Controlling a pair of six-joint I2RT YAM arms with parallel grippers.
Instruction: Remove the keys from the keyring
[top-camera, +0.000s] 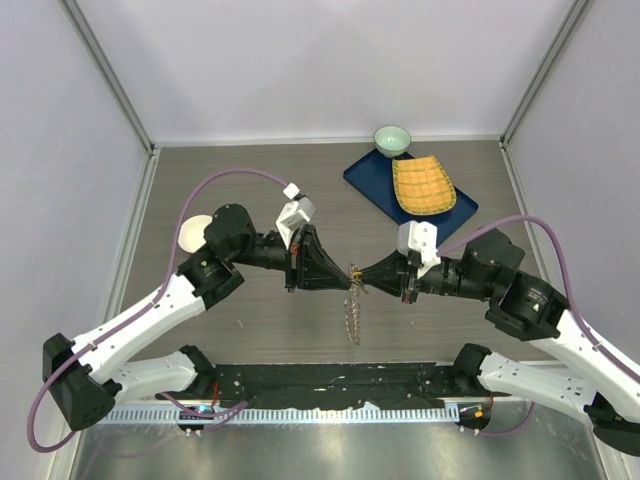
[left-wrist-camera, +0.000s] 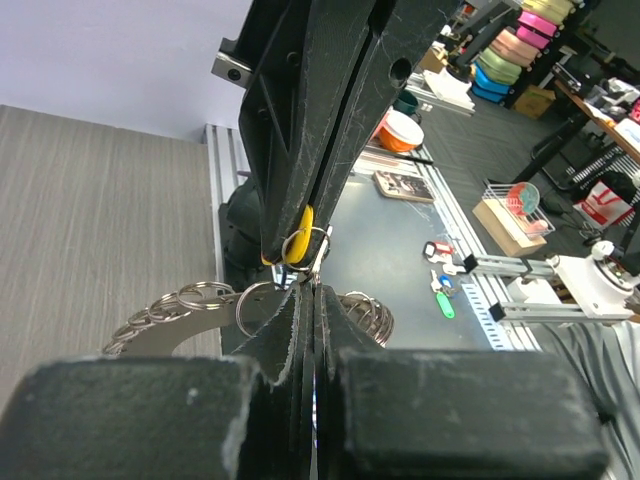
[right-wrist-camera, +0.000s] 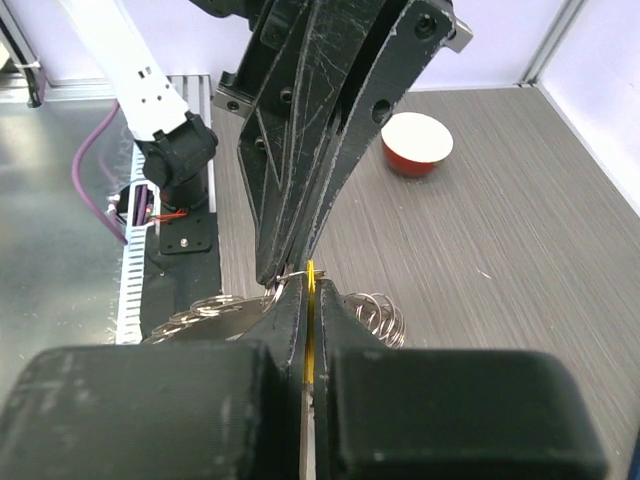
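My two grippers meet tip to tip above the middle of the table. The left gripper (top-camera: 347, 272) (left-wrist-camera: 314, 288) is shut on a small wire loop of the keyring (left-wrist-camera: 318, 240). The right gripper (top-camera: 364, 274) (right-wrist-camera: 311, 288) is shut on a thin yellow-headed key (right-wrist-camera: 311, 272), which also shows in the left wrist view (left-wrist-camera: 297, 246). The rest of the keyring hangs below the tips as a jagged strand of grey metal rings (top-camera: 352, 318). Its loops spread to both sides of the jaws (left-wrist-camera: 185, 300) (right-wrist-camera: 378, 312).
A blue tray (top-camera: 372, 188) with a yellow slatted mat (top-camera: 423, 185) lies at the back right, a small green bowl (top-camera: 392, 138) behind it. A red bowl with a white inside (top-camera: 194, 233) (right-wrist-camera: 417, 142) sits at the left. A black rail (top-camera: 330, 385) runs along the near edge.
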